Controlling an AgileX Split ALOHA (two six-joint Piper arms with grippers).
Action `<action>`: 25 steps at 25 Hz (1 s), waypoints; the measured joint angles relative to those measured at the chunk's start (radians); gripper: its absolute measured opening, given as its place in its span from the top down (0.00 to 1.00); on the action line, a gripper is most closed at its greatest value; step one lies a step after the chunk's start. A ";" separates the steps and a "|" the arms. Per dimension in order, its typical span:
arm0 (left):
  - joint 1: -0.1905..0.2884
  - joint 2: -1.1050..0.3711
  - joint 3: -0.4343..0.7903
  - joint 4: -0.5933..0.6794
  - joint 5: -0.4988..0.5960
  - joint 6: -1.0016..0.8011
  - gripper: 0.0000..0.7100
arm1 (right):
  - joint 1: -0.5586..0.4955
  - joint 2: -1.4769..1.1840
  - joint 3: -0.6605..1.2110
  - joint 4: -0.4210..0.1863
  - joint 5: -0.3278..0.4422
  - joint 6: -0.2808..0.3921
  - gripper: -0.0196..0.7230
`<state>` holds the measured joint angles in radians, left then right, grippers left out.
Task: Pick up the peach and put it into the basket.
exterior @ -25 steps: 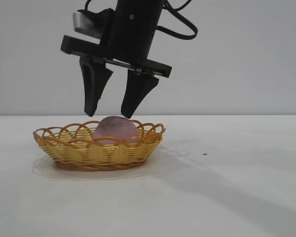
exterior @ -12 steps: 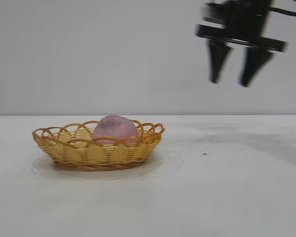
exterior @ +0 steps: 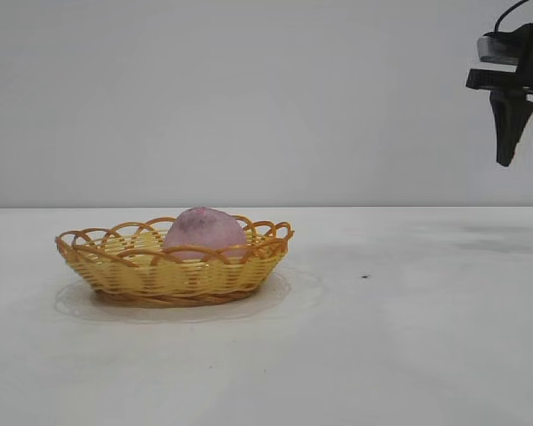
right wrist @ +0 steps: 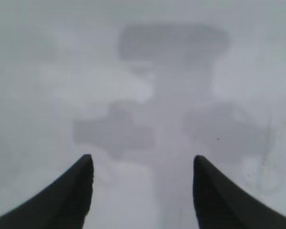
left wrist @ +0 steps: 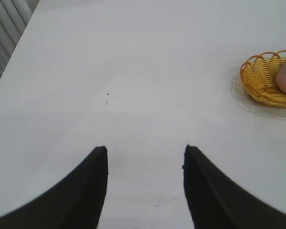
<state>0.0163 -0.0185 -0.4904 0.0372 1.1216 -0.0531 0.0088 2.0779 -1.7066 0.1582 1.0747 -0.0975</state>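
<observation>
Near field, exterior view: the bare white table (exterior: 400, 355) fills the foreground, marked only by a small dark speck. Middle field: the basket (exterior: 142, 273) rests flat on the table, its long axis running across the view. The peach (exterior: 205, 232) sits inside it, toward the basket's right half, its domed top rising above the scalloped rim. The placement the task asks for appears complete.

Far field, upper right edge: the right gripper (exterior: 526, 133) hangs high above the table, well apart from the basket, pointing down. Only one dark finger shows in full here. In the right wrist view the two fingers (right wrist: 66, 195) stand spread with nothing between them, above bare table and the arm's own shadow.

Left wrist view: the left gripper (left wrist: 145, 191) is parked, its fingers apart and empty, aimed over open table; basket and peach lie far off to one side.

Governing relation: the peach lies down and to the left of the right gripper as the exterior view shows it. Neither gripper is close, so any further move is probably only a retreat to rest.
</observation>
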 joint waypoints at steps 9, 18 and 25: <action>0.000 0.000 0.000 0.000 0.000 0.000 0.55 | 0.000 -0.432 0.436 -0.031 -0.092 0.013 0.40; 0.000 0.000 0.000 0.000 0.000 0.000 0.55 | 0.000 -0.863 0.857 -0.128 -0.069 0.076 0.40; 0.000 0.000 0.000 0.000 0.000 0.000 0.55 | 0.000 -1.258 1.047 -0.135 -0.037 0.092 0.40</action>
<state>0.0163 -0.0185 -0.4904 0.0372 1.1216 -0.0531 0.0088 0.8199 -0.6592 0.0236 1.0377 -0.0055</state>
